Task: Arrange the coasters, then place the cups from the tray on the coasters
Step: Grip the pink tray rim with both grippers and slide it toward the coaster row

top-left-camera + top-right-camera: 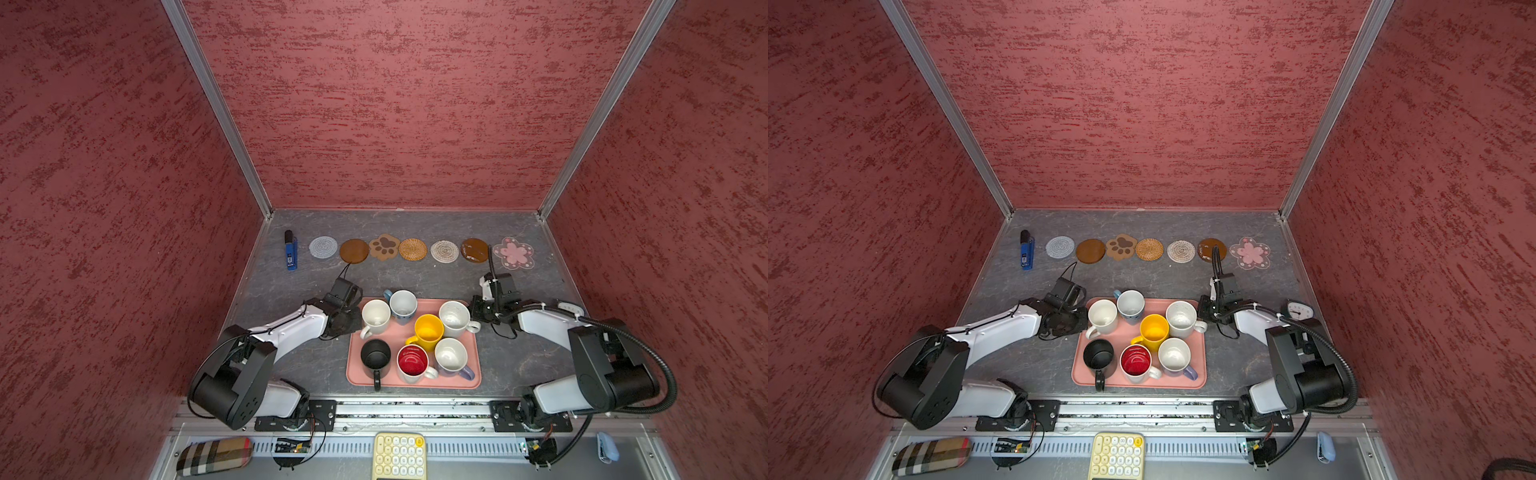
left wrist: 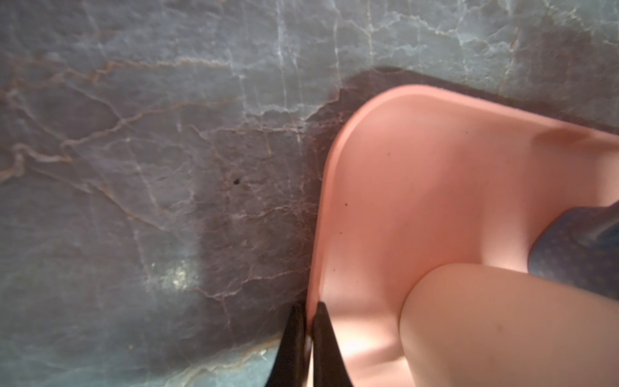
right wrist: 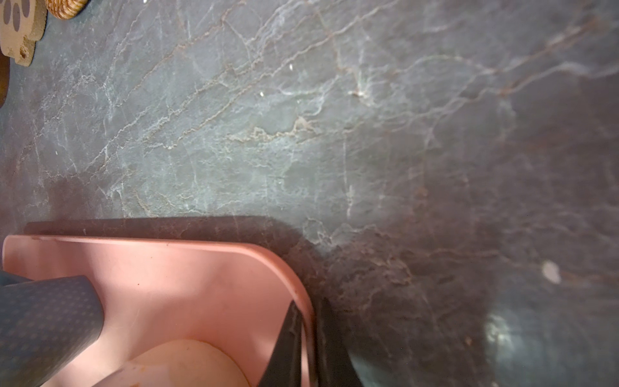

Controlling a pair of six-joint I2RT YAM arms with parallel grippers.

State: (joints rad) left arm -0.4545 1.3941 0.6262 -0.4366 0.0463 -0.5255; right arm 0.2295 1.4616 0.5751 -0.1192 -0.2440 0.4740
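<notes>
Pinches the tray (image 1: 397, 337) by its side rims, left hand (image 2: 310, 306) and right hand (image 3: 308, 305) both clenched, near the front edge of the desk (image 1: 415, 278). Has seven coasters (image 1: 412, 249) lined along the far edge; has yet to lift any of seven cups (image 1: 428, 330).

Grey marbled table (image 1: 415, 278) — coasters (image 1: 412, 249), tray (image 1: 449, 384), stapler (image 1: 291, 253)
</notes>
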